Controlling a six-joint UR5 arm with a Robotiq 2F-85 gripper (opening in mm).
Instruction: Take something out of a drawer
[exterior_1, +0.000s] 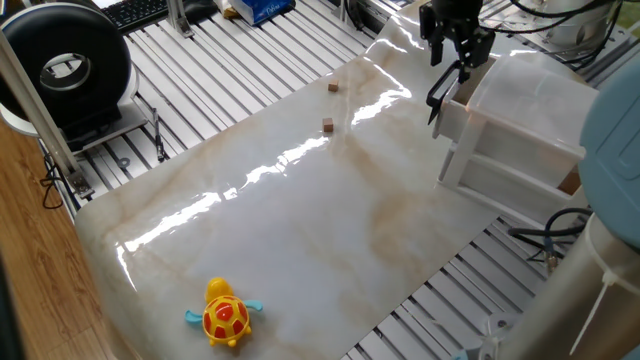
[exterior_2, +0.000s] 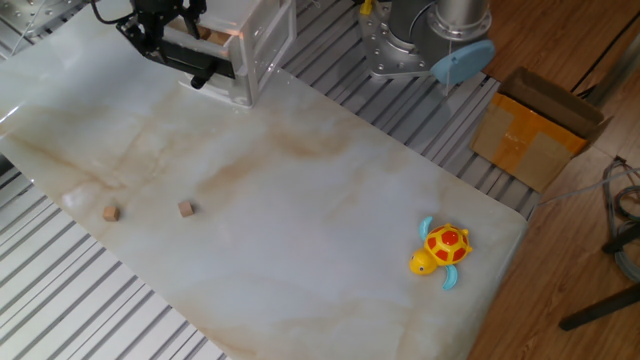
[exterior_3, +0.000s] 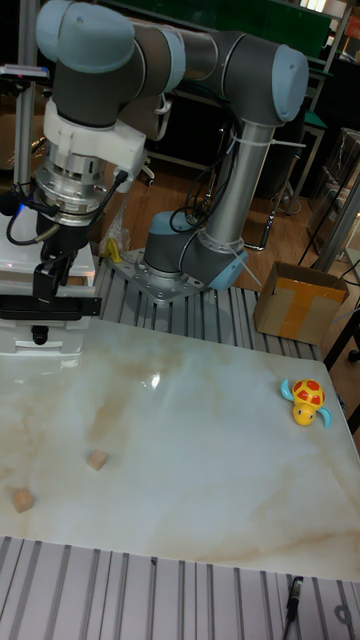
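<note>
Item: gripper (exterior_1: 455, 45), poised above the open top drawer (exterior_1: 455, 112) of the white unit. Fingers: they stand wide open.

Item: pale wooden block (exterior_2: 204, 34), lying inside that drawer, just beside the gripper; we see no contact.

Item: two small brown cubes (exterior_2: 185, 208) (exterior_2: 110, 212) and toy turtle (exterior_2: 441, 248), well apart on the table (exterior_2: 330, 230).

Risk, in our judgement: a fingertip catches the drawer front, or closes off-centre and pushes the block aside.

Bright even overhead light, streaky glare on glossy table (exterior_1: 300, 230), sharp focus
</note>
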